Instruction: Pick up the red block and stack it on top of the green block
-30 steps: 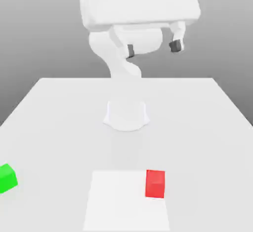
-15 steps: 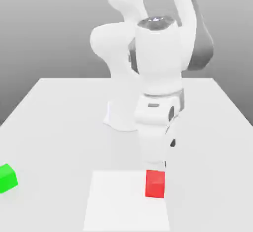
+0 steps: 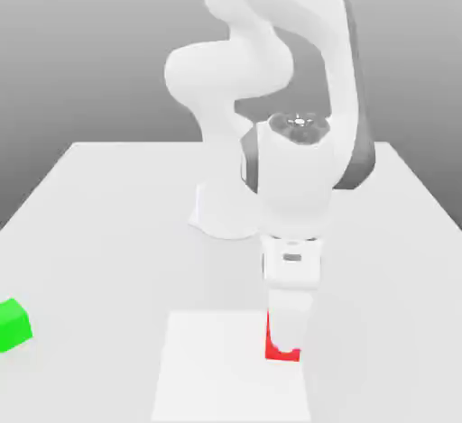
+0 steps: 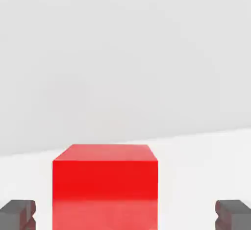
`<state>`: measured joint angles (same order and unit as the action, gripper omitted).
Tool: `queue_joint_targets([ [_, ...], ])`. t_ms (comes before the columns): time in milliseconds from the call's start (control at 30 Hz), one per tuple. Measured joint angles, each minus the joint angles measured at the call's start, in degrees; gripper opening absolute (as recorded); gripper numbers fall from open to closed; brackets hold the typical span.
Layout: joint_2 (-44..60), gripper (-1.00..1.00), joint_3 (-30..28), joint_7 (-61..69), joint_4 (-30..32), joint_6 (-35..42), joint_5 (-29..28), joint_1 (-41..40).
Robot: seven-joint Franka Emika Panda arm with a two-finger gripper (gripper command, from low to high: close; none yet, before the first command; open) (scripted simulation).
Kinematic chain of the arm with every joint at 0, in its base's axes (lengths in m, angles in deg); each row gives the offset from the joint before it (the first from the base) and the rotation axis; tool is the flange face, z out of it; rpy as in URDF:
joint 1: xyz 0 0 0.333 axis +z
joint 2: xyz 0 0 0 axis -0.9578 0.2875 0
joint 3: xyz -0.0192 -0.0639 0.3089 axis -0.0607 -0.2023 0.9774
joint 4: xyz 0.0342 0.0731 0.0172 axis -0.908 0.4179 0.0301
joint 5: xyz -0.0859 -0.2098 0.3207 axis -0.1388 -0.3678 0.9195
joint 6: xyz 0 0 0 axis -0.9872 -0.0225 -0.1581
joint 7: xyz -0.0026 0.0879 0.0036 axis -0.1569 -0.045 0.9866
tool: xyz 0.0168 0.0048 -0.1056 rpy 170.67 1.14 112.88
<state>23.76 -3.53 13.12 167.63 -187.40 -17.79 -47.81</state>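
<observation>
1. Over the red block (image 3: 281,351), the gripper (image 4: 125,215) has its jaws spread wide, one dark pad (image 4: 17,214) on each side of the cube with clear gaps between pad and face; nothing is gripped.

2. Relative to the red block, the arm's hand stands directly above and hides most of the cube in the exterior view; a red strip shows at the hand's foot, on a lighter square patch (image 3: 217,367) of the desk (image 3: 108,223).

3. Well apart from the red block, toward the exterior view's left edge, sits the green block (image 3: 13,326), also on the desk and untouched.

4. Judged from the hand view, the cube looks slightly closer to one pad than the other; a small sideways correction before closing would likely keep the block from being nudged.

5. The pads appear level with the cube's upper half, so going lower before closing should catch it squarely on opposite faces. Closing slowly and evenly seems wise.

6. After a firm hold, a straight lift clear of the desk should come before any travel toward the green block, so that the cube does not drag.
</observation>
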Motion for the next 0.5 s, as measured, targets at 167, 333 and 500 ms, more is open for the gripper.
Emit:
queue_joint_targets([
  [167, 3.16, -1.00, 3.28, 1.94, -0.21, -2.49, 2.80, -2.58],
  [333, 3.25, -1.00, 3.41, 1.97, -0.22, -2.46, 2.84, -2.70],
  [500, -1.62, -1.00, -0.39, -1.57, 0.16, 1.35, -2.23, -0.15],
])
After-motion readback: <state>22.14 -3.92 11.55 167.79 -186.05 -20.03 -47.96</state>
